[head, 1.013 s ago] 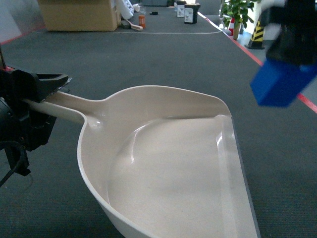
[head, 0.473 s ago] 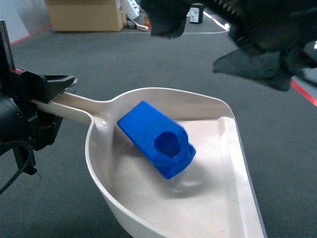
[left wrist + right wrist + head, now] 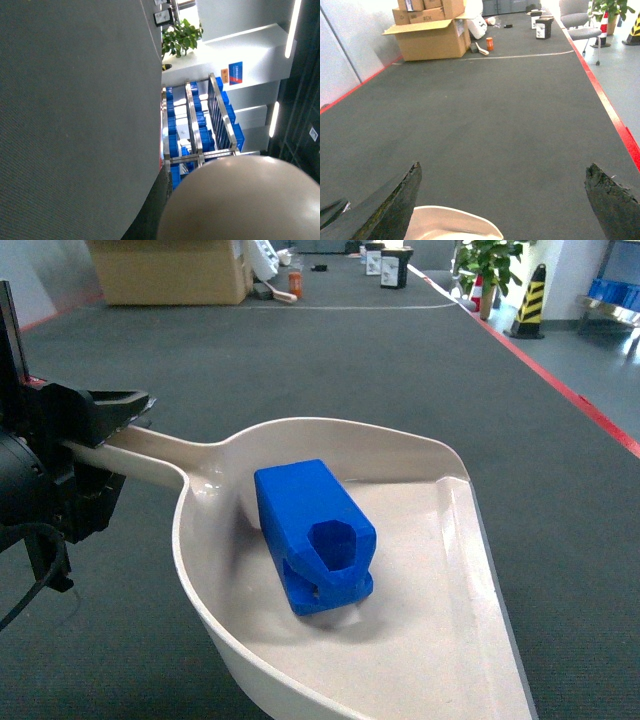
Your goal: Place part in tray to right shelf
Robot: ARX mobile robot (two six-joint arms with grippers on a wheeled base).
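Note:
The cream-white tray (image 3: pixel 440 580) fills the lower head view, and my left gripper (image 3: pixel 122 416) is shut on its long handle at the left. The bright blue part (image 3: pixel 312 532) lies on its side inside the tray, octagonal hole facing the camera, touching nothing else. My right gripper (image 3: pixel 502 167) is out of the head view; its own view shows its jaws wide open and empty above the tray's rim (image 3: pixel 451 220). The left wrist view shows the tray's underside (image 3: pixel 240 200) and, beyond it, the steel right shelf (image 3: pixel 199 125).
Dark carpet floor (image 3: pixel 330 360) stretches ahead, with a red line (image 3: pixel 560 380) along its right side. Cardboard boxes (image 3: pixel 165 270) stand far back left, a plant (image 3: pixel 488 260) and a striped cone (image 3: pixel 530 300) far back right. Blue crates (image 3: pixel 172 125) sit in the rack.
The right gripper carried the part over the tray, let it go and drew back out of the head view. The part has settled on its side in the tray.

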